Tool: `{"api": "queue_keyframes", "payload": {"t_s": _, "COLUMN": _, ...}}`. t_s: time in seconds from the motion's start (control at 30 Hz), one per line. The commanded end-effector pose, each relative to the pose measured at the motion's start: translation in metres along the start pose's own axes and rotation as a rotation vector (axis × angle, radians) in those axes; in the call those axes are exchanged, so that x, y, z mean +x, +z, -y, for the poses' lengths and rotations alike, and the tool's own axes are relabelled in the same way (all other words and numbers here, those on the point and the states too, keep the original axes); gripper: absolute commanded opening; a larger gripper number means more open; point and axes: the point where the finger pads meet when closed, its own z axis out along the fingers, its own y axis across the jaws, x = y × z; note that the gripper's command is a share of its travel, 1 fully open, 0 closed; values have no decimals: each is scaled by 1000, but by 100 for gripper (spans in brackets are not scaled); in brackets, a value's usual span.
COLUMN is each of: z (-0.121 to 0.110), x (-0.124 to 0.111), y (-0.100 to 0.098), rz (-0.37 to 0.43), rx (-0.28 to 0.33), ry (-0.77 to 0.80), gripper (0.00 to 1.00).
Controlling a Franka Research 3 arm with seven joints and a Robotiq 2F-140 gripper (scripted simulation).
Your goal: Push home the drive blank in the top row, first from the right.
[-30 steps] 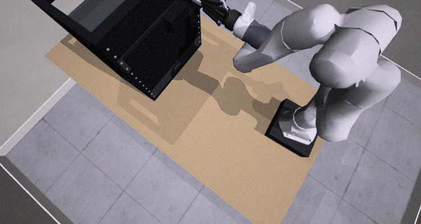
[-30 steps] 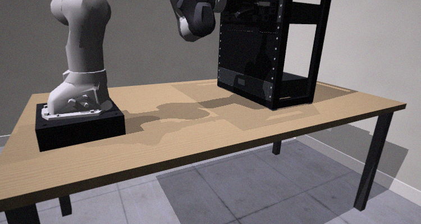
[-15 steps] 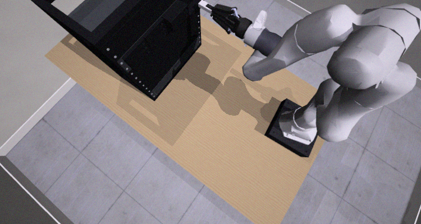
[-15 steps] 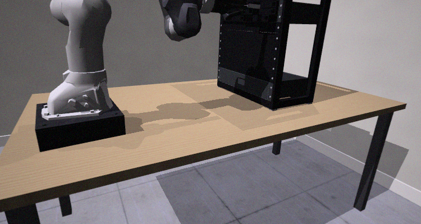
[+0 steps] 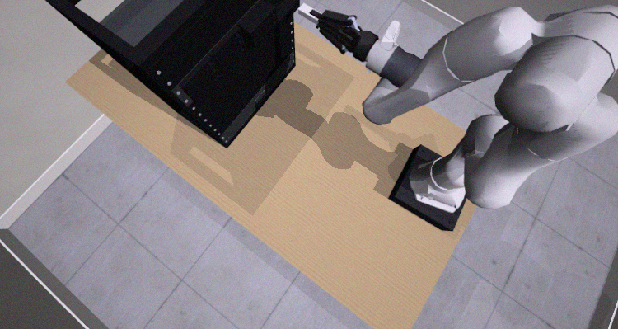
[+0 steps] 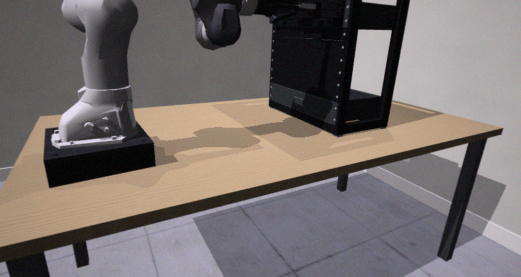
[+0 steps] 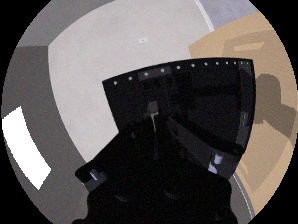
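Observation:
The black rack (image 5: 207, 45) stands on the wooden table, with the storage chassis high in its front. The pale piece near the top of the front face is the tip of my gripper. It also shows in the side view (image 6: 308, 6) as a light bar. My gripper (image 5: 317, 16) is shut with nothing held, its fingertips near the rack front. In the wrist view the fingers (image 7: 154, 119) point at the dark rack front (image 7: 193, 103). The blanks are too dark to tell apart.
The robot base (image 5: 432, 190) sits on a black block at the table's near end. The rack's open back frame (image 6: 378, 56) faces the wall. The table edge (image 6: 328, 166) runs close beside the rack.

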Motion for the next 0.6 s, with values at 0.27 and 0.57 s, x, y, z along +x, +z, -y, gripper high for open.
{"api": "queue_keyframes", "payload": {"t_s": 0.27, "z": 4, "x": -1, "y": -21, "rz": 3, "rx": 4, "ry": -20, "gripper": 0}}
{"api": "queue_keyframes", "payload": {"t_s": 0.57, "z": 6, "x": -1, "y": -44, "rz": 3, "rx": 4, "ry": -20, "gripper": 0}}
